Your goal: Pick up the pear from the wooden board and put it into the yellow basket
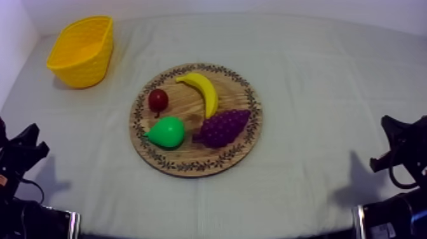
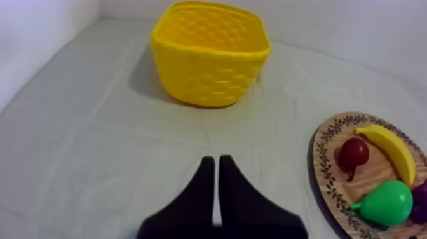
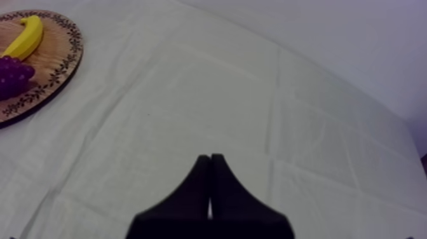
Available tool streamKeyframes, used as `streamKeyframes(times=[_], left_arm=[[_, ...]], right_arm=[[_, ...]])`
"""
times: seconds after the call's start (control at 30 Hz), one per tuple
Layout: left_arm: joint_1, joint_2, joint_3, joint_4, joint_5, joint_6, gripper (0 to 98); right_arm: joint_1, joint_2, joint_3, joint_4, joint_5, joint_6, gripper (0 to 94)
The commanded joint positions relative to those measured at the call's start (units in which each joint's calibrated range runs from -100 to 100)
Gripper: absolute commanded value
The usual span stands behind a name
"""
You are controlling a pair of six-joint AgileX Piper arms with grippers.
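Pear (image 1: 167,132) on board (image 1: 190,166) | left gripper (image 2: 216,159) closed, well apart | right gripper (image 3: 210,156) closed, likely farther

One wooden board (image 1: 190,166) on show, just the one, and one yellow basket (image 1: 82,63) to go with it. On to the fruit, and the count comes to four pieces: one banana (image 1: 203,89), one pear (image 1: 168,132), one bunch of grapes (image 1: 223,127) and one small red fruit (image 1: 158,100). That's four kinds, a single of each. The left wrist view agrees, with one basket, one board, one pear and one red fruit. Grippers next, and there are two, the left gripper (image 2: 218,165) and the right gripper (image 3: 210,159). One tabletop (image 1: 305,76) carries the lot.
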Motion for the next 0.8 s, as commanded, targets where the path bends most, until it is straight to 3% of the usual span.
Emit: streamKeyframes(times=[0.0,0.13,0.23,0.33,0.57,0.77], left_arm=[[1.1,0.0,0.0,-0.03,0.0,-2.3,0.0],[3.6,-0.1,-0.1,0.02,-0.1,-2.9,0.0],[5.1,-0.1,-0.3,0.32,-0.3,-1.6,0.0],[5.9,0.6,-0.6,2.54,-0.4,-2.2,0.0],[6.2,7.0,-2.9,9.93,-0.4,-7.1,0.0],[7.7,16.2,-8.8,12.33,3.2,-8.9,0.0]], right_arm=[[0.0,0.0,0.0,0.0,0.0,0.1,0.4],[0.0,0.0,0.0,0.0,0.0,0.1,0.4],[0.0,0.0,0.0,0.0,0.0,0.1,0.4],[0.0,0.0,0.0,0.0,0.0,0.1,0.4],[0.0,0.0,0.0,0.0,0.0,0.1,0.4],[0.0,0.0,0.0,0.0,0.0,0.1,0.4]])
